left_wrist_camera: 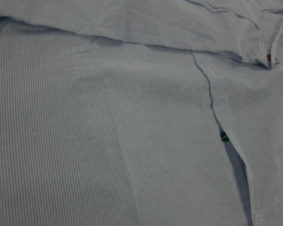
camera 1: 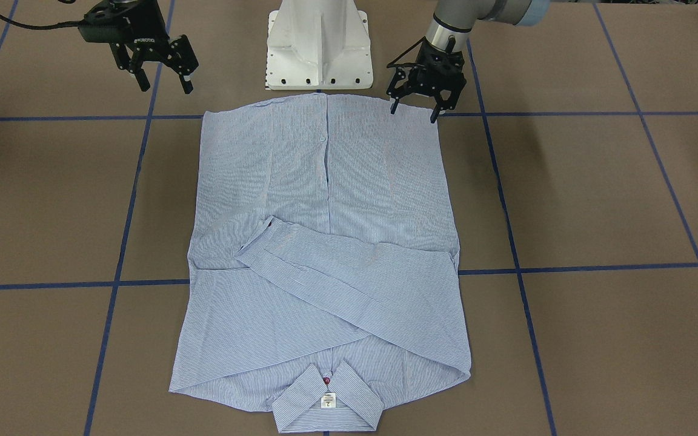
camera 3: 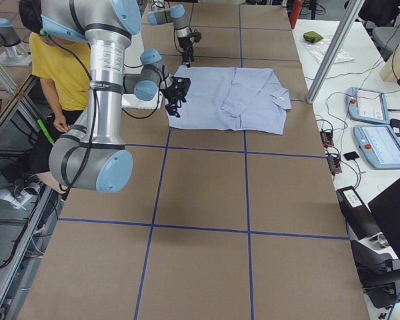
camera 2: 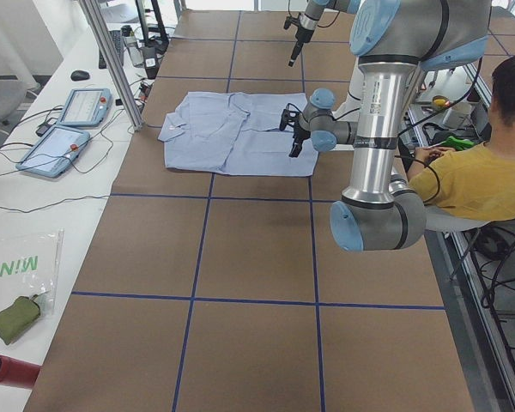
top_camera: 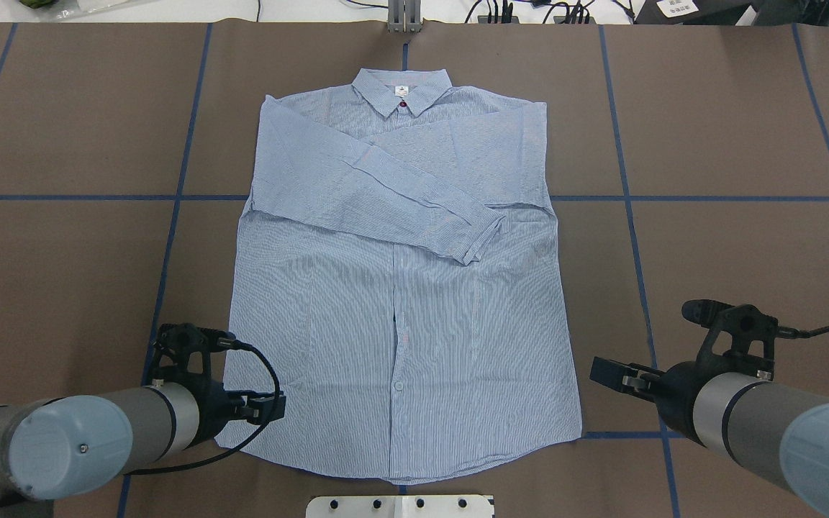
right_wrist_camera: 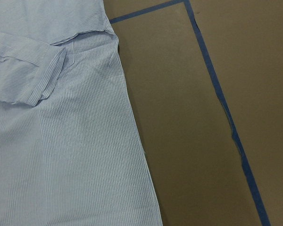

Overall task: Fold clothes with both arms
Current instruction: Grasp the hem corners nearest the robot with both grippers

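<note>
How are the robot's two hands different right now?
The left hand hangs at a bottom corner of the shirt; the right hand hangs beside the shirt, over bare brown table. The left hand's camera sees almost only shirt; the right hand's camera sees the shirt's edge and the table. Both hands are black, open and hold nothing.

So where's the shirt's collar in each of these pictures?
Front-facing: collar at bottom centre.
Overhead: collar at top centre.
Exterior left: collar at the left end of the shirt.
Exterior right: collar at its right end.
Wrist views: not in either.
Landmark: the folded sleeve's cuff, visible in both wrist views too.
</note>
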Action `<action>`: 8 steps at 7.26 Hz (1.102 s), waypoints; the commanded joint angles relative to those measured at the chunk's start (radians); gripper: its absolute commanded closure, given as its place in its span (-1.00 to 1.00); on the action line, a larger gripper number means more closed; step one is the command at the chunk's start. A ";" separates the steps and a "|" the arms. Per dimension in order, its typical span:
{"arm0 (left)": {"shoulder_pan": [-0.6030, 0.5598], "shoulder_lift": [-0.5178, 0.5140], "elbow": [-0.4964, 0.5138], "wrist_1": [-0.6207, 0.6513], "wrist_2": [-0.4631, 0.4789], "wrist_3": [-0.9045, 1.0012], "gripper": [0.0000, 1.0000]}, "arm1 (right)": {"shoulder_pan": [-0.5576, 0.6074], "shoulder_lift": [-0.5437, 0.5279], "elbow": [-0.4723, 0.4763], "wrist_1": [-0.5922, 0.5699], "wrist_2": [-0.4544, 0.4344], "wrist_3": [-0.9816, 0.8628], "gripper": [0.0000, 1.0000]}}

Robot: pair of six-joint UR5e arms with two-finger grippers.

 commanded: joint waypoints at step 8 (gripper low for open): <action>0.087 0.065 0.025 0.004 0.012 -0.160 -0.02 | -0.010 -0.001 0.000 0.000 -0.015 0.005 -1.00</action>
